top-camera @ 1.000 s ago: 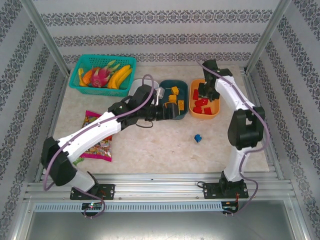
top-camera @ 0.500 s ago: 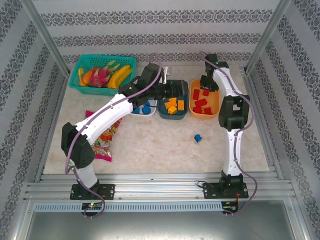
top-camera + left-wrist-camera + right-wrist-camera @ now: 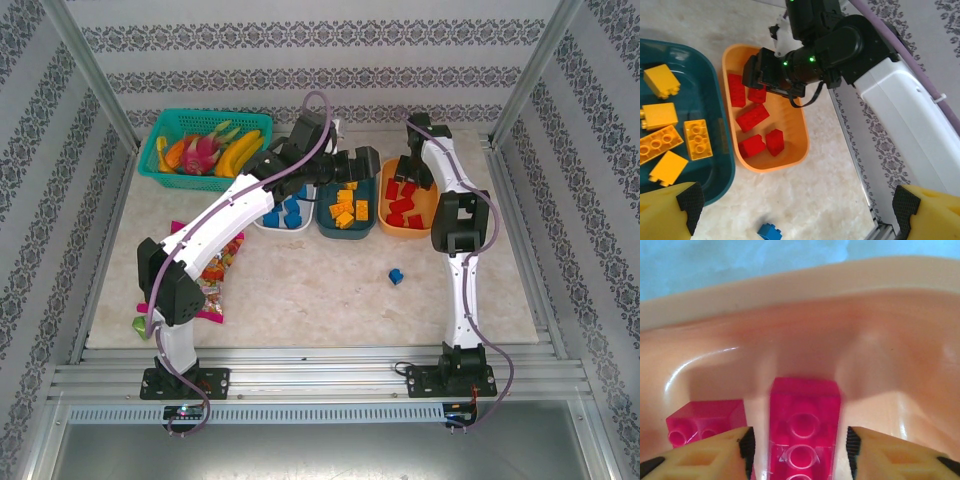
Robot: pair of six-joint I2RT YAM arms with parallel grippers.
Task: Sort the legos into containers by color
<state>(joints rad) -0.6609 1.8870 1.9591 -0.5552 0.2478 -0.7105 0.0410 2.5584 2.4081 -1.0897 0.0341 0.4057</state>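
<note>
left gripper (image 3: 797, 210): fingers (image 3: 687, 206) spread wide, nothing between the pads. from above it hovers over the far end of the dark teal dish (image 3: 347, 232).
- yellow-orange legos (image 3: 697, 139) lie loose on the floor of that dish, off to one finger's side.
- orange dish (image 3: 795, 155) sits out ahead of the fingertips, with red legos (image 3: 754, 117) lying flat in it.
- one blue lego (image 3: 770, 232) lies on the bare table (image 3: 830, 200), low between the two fingers and nearer the teal-side one. it touches no dish.
- white dish (image 3: 262, 225) lies back along the left forearm, just beside the teal one, with blue legos (image 3: 290, 212) in it.

right gripper (image 3: 800, 452): low inside the orange dish, at its far end. jaws part-way apart.
- a red lego (image 3: 805, 415) lies lengthwise between the pads, studs toward the camera. a thin strip of dish floor shows on each side of it, so the pads are not pressing it.
- second red lego (image 3: 707, 420) rests on the dish floor just outside one finger.
- the dish wall curves up just beyond the fingertips.

the two grippers are near each other, apart, with the seam between the teal and orange dishes below them.

candy bag (image 3: 205, 275) lies on the table well behind the left gripper, beside that arm's elbow.
</note>
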